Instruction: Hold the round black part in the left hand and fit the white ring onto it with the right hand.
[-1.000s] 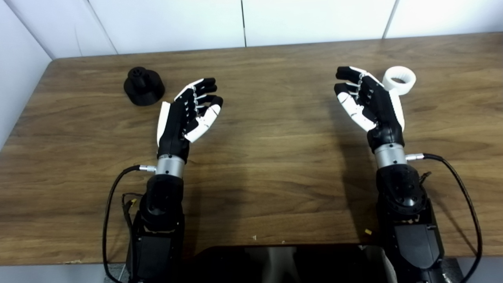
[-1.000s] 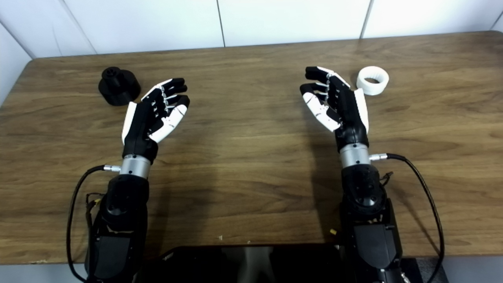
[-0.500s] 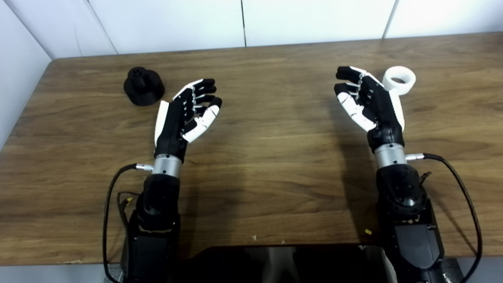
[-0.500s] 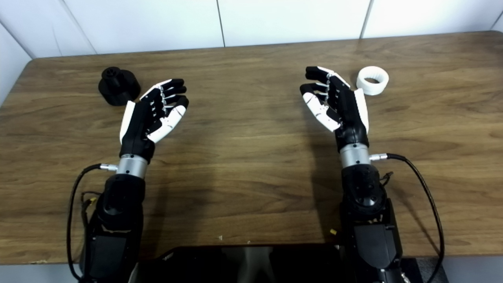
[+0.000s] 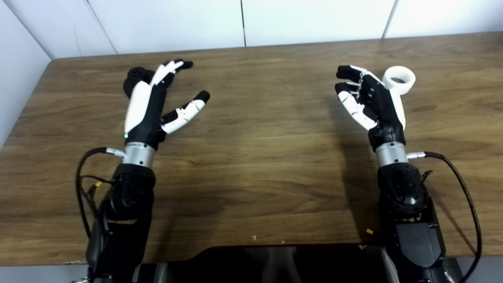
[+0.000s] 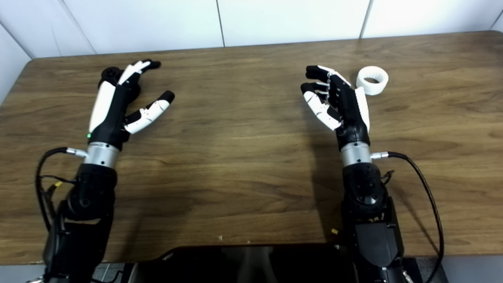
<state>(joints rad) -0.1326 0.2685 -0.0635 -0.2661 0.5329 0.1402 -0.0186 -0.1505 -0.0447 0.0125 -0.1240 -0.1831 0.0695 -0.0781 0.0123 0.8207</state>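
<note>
Brown wood-grain surface (image 5: 267, 129) carries a round black plastic part (image 5: 135, 76), partly behind the spread, empty left hand (image 5: 151, 102). It looks rigid and light; grip its wide base. Right hand (image 5: 369, 104), loosely curled and empty, waits beside the white ribbed ring (image 5: 401, 78).

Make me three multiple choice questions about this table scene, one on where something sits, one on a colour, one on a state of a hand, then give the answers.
1. Where is the white ring?
A. on the table beside the right hand
B. held in the left hand
C. fitted on the black part

2. What colour is the round part behind the left hand?
A. white
B. black
C. red

3. What state is the right hand in?
A. shut on the ring
B. open, holding nothing
C. shut on the black part

Answers: 1 A, it rests on the wood past the hand. 2 B, it is dark all over. 3 B, its fingers are apart and empty.
</note>
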